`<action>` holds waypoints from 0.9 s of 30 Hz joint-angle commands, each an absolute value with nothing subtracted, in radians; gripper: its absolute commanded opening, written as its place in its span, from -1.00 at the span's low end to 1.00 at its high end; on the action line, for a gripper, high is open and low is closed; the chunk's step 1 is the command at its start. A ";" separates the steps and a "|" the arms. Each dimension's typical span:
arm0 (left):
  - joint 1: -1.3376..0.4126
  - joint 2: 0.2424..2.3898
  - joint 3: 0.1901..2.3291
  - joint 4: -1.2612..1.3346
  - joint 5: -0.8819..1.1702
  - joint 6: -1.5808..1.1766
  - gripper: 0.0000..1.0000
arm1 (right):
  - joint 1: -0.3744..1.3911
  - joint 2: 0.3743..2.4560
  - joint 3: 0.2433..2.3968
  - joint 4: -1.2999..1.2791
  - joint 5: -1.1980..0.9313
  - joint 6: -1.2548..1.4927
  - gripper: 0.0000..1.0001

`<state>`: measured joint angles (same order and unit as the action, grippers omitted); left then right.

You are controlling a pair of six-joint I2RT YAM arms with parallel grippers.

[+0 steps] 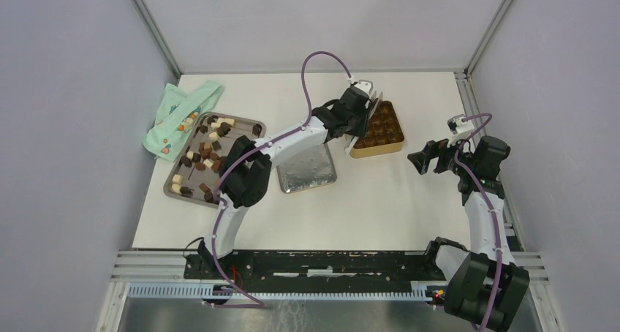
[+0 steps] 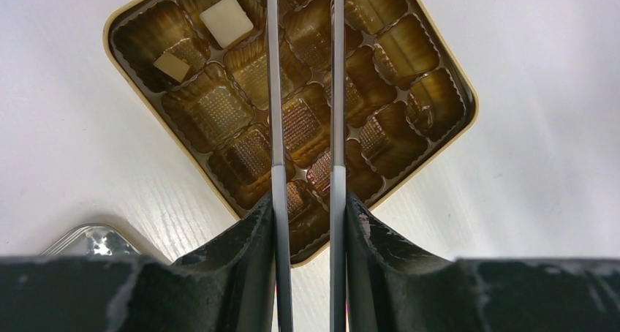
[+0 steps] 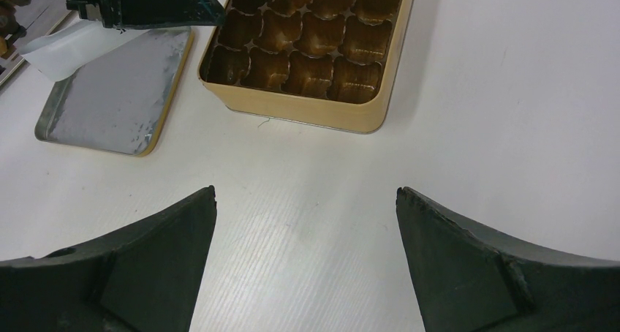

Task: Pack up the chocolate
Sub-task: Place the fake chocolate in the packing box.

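The chocolate (image 1: 203,153) lies as many dark, mid-brown and cream chunks on a metal tray at the left. Two cream pieces (image 2: 226,20) sit in neighbouring corner compartments of the gold tin (image 2: 208,105), whose other visible cells hold nothing. My left gripper (image 2: 307,200) hovers over the tin (image 1: 378,131), shut on the long metal tweezers (image 2: 277,91). Both tweezer arms stand apart, and their tips run out of the left wrist view. Right of the tin, my right gripper (image 1: 424,160) hangs open over bare table (image 3: 305,193) with nothing between its fingers.
The silver tin lid (image 1: 307,170) lies between tray and tin, also seen as the lid (image 3: 110,98). A green patterned bag (image 1: 179,116) rests behind the tray (image 1: 169,180). Grey walls enclose the table on three sides.
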<state>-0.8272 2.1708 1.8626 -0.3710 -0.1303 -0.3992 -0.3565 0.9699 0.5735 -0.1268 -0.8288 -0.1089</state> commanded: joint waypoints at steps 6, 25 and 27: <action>-0.833 2.201 1.949 -0.395 -0.153 -0.377 -0.57 | -0.363 0.954 0.568 -0.088 -0.831 -0.106 0.96; -0.833 2.221 1.994 -0.443 -0.163 -0.379 -0.18 | -0.363 0.949 0.566 -0.088 -0.834 -0.104 0.96; -0.833 2.221 1.997 -0.443 -0.162 -0.379 -0.16 | -0.364 0.949 0.566 -0.089 -0.834 -0.104 0.96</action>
